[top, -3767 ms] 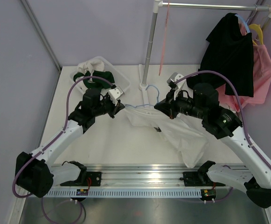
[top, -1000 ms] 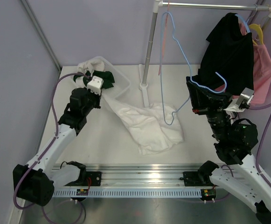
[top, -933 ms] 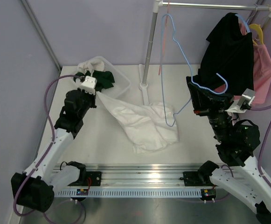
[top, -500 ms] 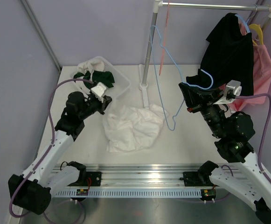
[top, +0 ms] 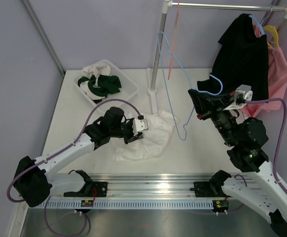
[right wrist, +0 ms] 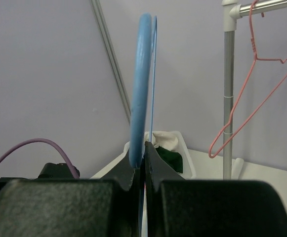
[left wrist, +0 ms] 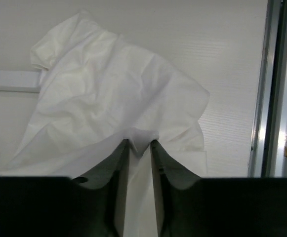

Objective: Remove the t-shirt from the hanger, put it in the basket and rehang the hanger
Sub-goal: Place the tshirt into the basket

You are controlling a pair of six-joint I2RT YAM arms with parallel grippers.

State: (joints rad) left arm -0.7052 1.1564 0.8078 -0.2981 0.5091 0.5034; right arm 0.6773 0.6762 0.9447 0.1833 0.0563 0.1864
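a white bin [top: 131, 92] is seen at the far left of the worktop [top: 202, 148]. it is filled with crumpled cloth: a dark green piece [top: 104, 85] lies in the middle, and white cloth [top: 95, 70] is heaped toward the far side and over the left rim. the bin stands well apart from both arms.

the white t-shirt [top: 150, 133] is off the hanger and lies bunched on the worktop, in front of the foot of the rail's post. a fold of it is between the opening fingers of the left gripper [left wrist: 139, 144], low over the cloth at its near left edge.

the blue hanger [right wrist: 139, 74] is bare and is held up off the worktop. its thick hook is clamped between the closed fingers of the right gripper [right wrist: 143, 148], and its wire frame hangs tilted, with the lower corner near the right edge of the t-shirt.

on the clothes rail [top: 222, 6] a thin pink wire hanger [right wrist: 255, 39] is hung empty. further right a black garment [top: 242, 54] and a pink garment [top: 277, 81] are hung.

a small coloured tag [top: 88, 202] is fixed to the metal track at the near edge; its writing is too small to be read.
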